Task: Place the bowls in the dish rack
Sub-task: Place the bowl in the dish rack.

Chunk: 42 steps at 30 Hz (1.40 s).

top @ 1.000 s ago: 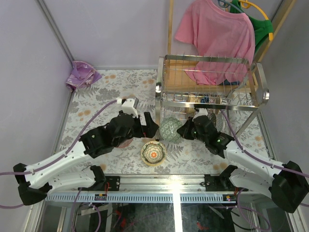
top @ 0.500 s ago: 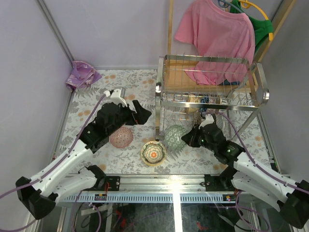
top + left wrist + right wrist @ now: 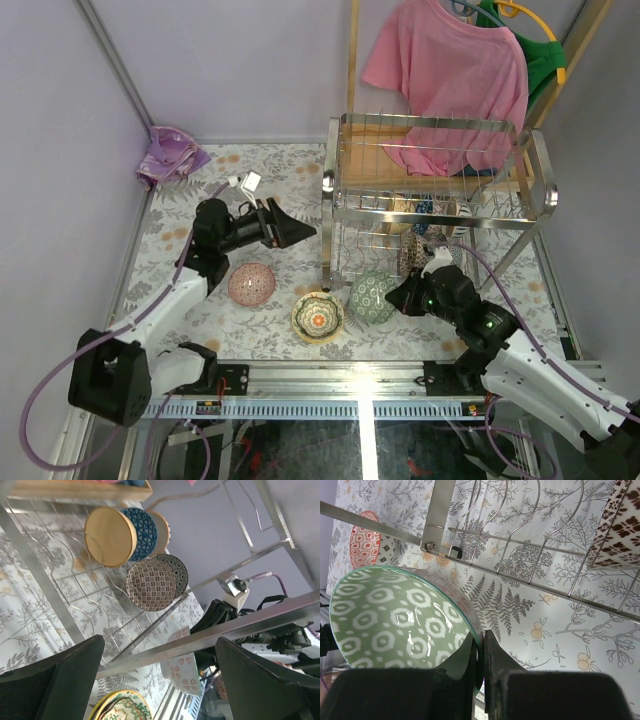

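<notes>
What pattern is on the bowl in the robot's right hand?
The bowl is green with whitish hexagon rings. The right wrist view shows it best.

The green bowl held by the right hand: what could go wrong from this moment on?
1. The right hand pinches the green bowl only at its thin rim, so the bowl may tilt or slip out.
2. The bowl is close to the front post and lower bar of the dish rack; it could knock against them on the way in.
3. If it drops, it might hit the yellow-rimmed bowl beside it.
</notes>
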Motion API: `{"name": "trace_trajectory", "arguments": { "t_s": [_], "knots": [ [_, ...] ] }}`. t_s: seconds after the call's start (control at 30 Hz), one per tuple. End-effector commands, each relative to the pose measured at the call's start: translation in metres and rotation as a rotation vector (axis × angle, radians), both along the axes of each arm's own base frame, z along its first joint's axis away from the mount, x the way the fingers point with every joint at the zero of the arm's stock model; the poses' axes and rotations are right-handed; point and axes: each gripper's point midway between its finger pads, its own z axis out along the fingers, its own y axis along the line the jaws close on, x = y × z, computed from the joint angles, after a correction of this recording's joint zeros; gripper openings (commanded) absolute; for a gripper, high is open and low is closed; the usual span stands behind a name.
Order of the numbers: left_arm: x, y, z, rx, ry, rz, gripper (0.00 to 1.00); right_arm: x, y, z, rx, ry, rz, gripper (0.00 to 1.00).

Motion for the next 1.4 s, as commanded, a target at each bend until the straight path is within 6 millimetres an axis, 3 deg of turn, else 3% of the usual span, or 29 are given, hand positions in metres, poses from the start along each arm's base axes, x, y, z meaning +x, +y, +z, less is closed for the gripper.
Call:
{"name": "trace_trajectory", "arguments": {
  "t_s": [0.0,0.13,0.3,0.53,0.67,0.87,1.1,1.2,1.37],
  "knots": [
    [-0.018,-0.016,-0.001,-0.078,0.181,-0.19,0.92,-0.002,0.005,0.036,0.065,-0.074,0.036,0.0],
    [-0.003,-0.019,-0.014,-0.063,0.213,-0.164,0.91,-0.004,0.005,0.039,0.071,-0.081,0.043,0.0],
    [-0.011,-0.005,-0.024,0.021,0.232,-0.057,0.9,-0.008,0.012,0.048,0.111,-0.084,0.076,0.0],
    [-0.037,0.038,-0.019,0.172,0.225,0.2,0.87,-0.008,0.014,0.05,0.097,-0.061,0.085,0.0],
    [-0.065,0.041,-0.006,0.218,0.21,0.222,0.82,-0.004,0.007,0.049,0.01,-0.019,0.061,0.0],
    [-0.105,0.025,-0.009,0.324,0.22,0.198,0.79,0.001,-0.018,0.049,-0.261,0.032,0.049,0.0],
    [-0.165,-0.023,-0.043,0.6,0.176,0.088,0.79,-0.011,-0.016,0.045,-0.423,0.114,0.19,0.0],
    [-0.202,-0.041,-0.04,0.718,0.095,0.045,0.8,-0.02,-0.016,0.042,-0.471,0.177,0.259,0.0],
    [-0.237,-0.071,-0.03,0.85,-0.084,0.028,0.8,-0.035,-0.02,0.043,-0.498,0.233,0.315,0.0]
  ]
}}
